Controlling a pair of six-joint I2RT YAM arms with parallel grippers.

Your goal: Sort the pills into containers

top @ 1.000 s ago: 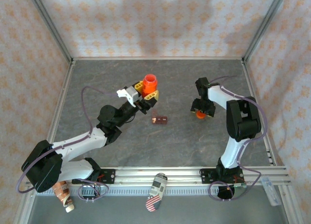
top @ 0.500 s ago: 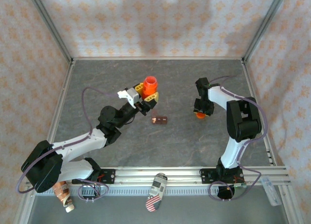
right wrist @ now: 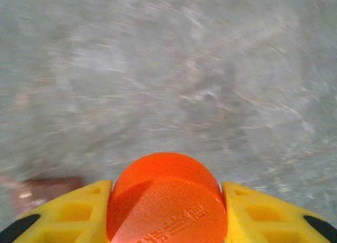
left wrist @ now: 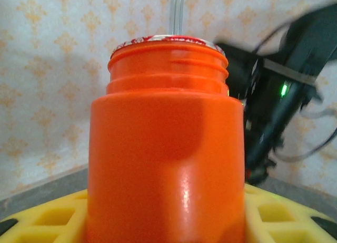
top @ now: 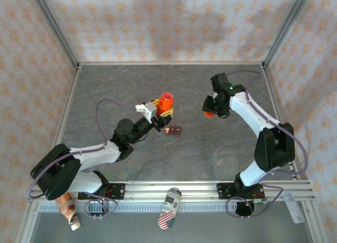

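Your left gripper (top: 164,109) is clamped on the bottle (top: 167,99), which stands upright between the yellow fingers (left wrist: 50,216). In the left wrist view its threaded neck is bare, and a thin silvery edge shows at the mouth.

Your right gripper (top: 211,110) is closed around the cap (top: 209,114). In the right wrist view the cap sits snug between both fingers, with the grey table (right wrist: 174,69) blurred beyond it.

The box (top: 172,130) lies flat on the table, just beside your left gripper on its near side, toward the arm bases. It touches neither that gripper nor the bottle. From your right gripper it is well apart, off to the left and nearer the bases. It sits between the two grippers, much closer to the left one. Its compartments are too small to make out from above.

Behind the bottle, the left wrist view catches the right arm (left wrist: 274,106), dark, with a green light lit on it.
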